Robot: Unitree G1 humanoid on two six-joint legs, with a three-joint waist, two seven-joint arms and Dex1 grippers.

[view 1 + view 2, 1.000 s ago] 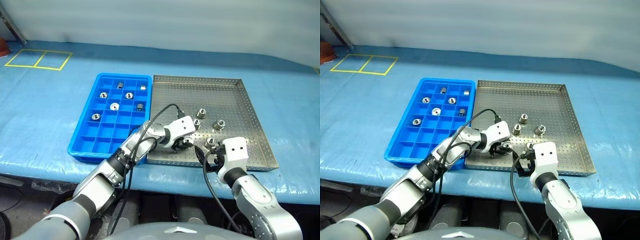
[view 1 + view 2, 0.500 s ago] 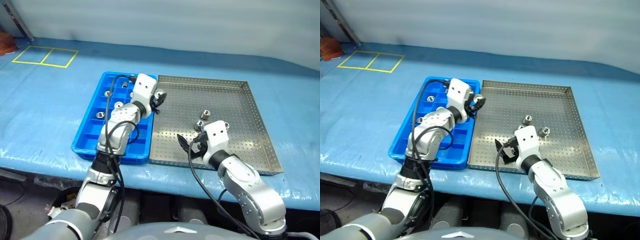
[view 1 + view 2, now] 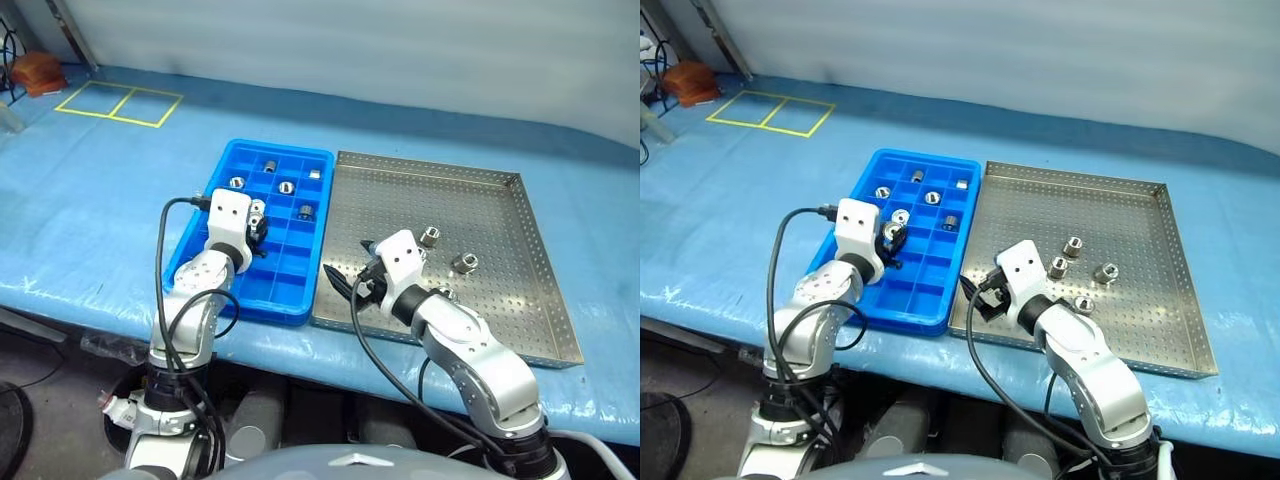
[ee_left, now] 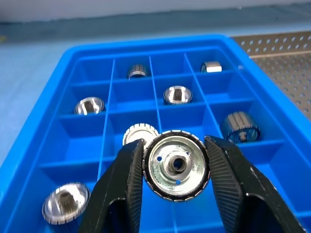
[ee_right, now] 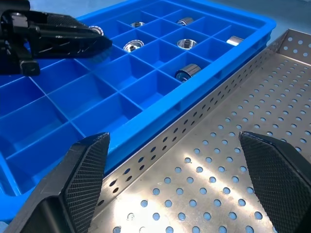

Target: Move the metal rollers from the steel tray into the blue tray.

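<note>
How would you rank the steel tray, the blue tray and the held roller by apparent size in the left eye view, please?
1. Steel tray, largest.
2. Blue tray, narrower.
3. Roller in the left pincer, by far the smallest.

In the left wrist view, a roller (image 4: 136,135) in the blue tray (image 4: 92,53) is partly hidden behind the held roller (image 4: 177,165); the tray's near end is cut off.
</note>
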